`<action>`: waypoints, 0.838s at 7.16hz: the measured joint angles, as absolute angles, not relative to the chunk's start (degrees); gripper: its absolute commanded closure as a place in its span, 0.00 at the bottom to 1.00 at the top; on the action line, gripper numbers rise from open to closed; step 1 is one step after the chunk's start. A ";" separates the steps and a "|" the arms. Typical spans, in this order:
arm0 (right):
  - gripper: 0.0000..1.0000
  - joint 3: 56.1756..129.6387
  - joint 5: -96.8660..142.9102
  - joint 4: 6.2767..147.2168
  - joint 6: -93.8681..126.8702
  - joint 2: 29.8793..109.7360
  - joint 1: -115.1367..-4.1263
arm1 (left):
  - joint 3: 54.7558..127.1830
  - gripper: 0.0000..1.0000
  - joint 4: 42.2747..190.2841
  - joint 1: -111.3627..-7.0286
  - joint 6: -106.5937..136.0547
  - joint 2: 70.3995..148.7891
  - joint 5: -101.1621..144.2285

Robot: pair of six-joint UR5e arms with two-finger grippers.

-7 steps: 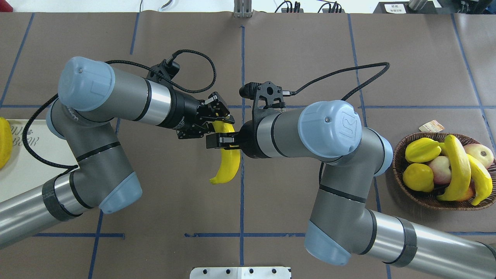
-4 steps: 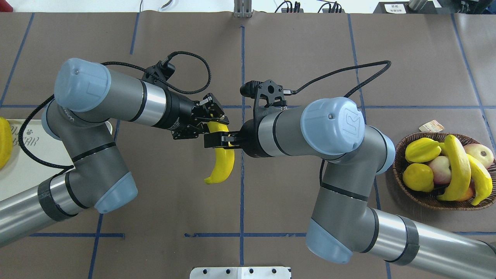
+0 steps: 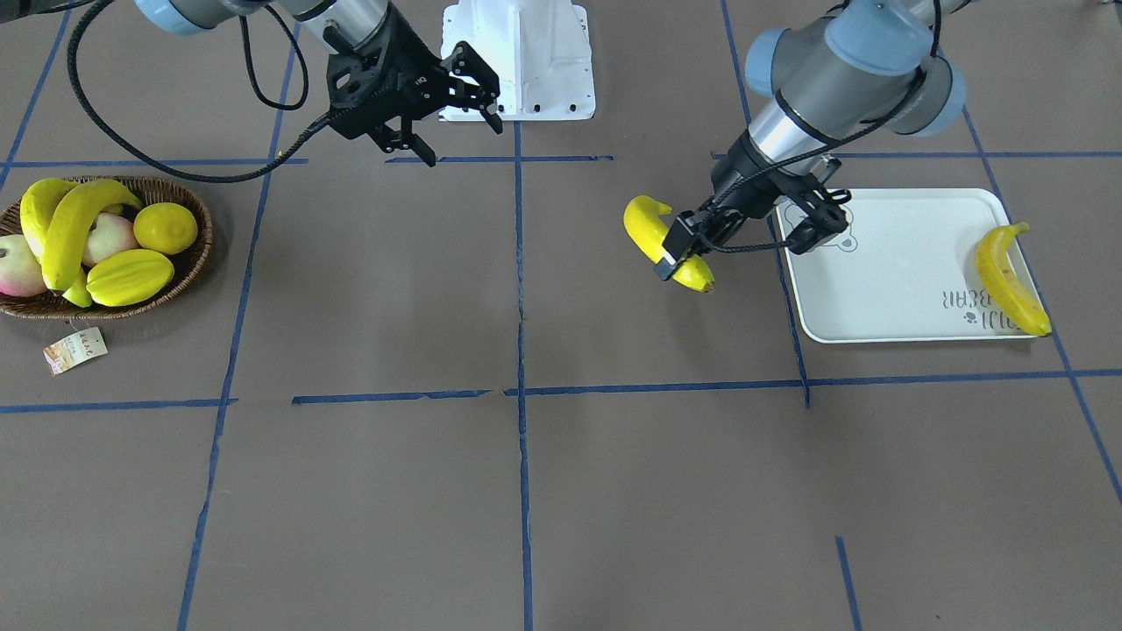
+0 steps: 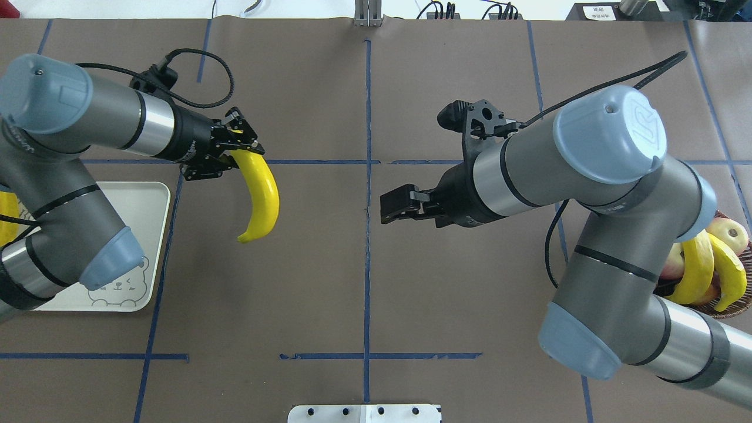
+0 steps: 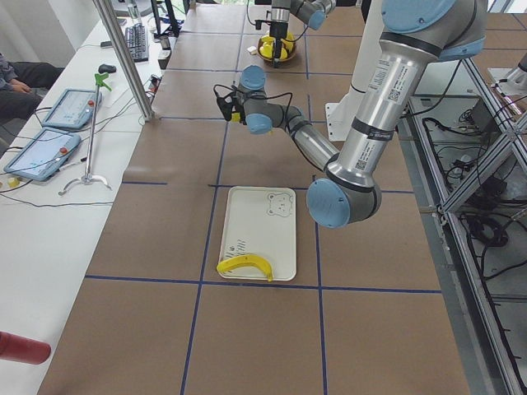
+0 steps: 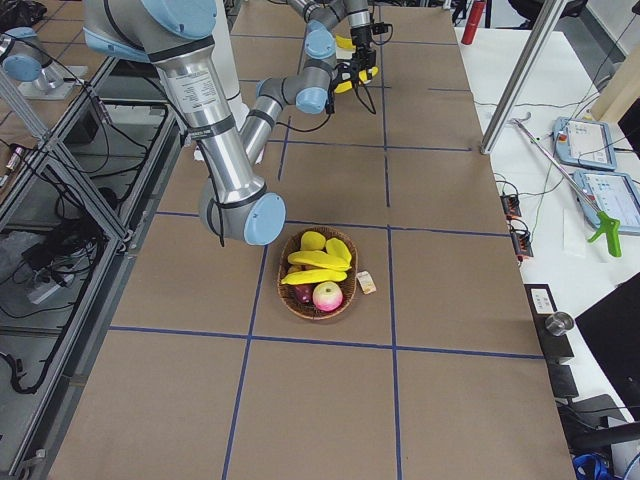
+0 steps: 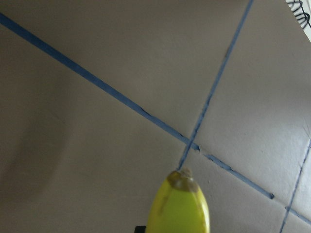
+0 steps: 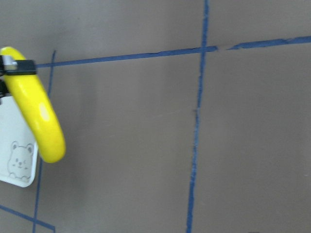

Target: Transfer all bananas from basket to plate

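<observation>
Upper left in the overhead view, the left gripper point(image 4: 235, 154) pinches a banana point(image 4: 264, 197) by its end, its length running down-frame, just right of the plate point(image 4: 147, 223); the spread, empty right gripper point(image 3: 465, 140) is farther away.

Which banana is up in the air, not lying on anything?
The banana pinched in the left gripper, hanging over the table beside the plate. One banana lies on the plate, and two bananas rest in the basket.

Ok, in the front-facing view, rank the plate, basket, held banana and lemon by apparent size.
1. Plate
2. Basket
3. Held banana, though it is lifted nearer the camera, which may inflate it
4. Lemon
</observation>
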State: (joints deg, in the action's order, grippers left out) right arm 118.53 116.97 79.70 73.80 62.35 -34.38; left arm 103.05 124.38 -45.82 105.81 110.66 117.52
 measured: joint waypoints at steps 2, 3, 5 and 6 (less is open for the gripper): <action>0.00 120.67 117.29 90.39 71.63 63.02 -36.99 | 104.69 1.00 117.52 -48.84 104.68 105.96 117.68; 0.00 120.93 117.34 94.59 69.21 63.21 -38.24 | 105.06 1.00 114.03 -49.54 101.21 103.01 117.71; 0.00 123.95 117.53 102.31 60.35 66.08 -41.16 | 105.34 1.00 111.94 -51.67 89.65 94.84 117.76; 0.00 126.84 118.21 104.78 55.30 69.01 -43.35 | 105.12 1.00 112.05 -52.92 83.86 91.58 117.75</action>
State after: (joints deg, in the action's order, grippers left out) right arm 126.84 118.21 104.78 55.30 69.01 -43.35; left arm 105.12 112.05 -52.92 83.86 91.58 117.75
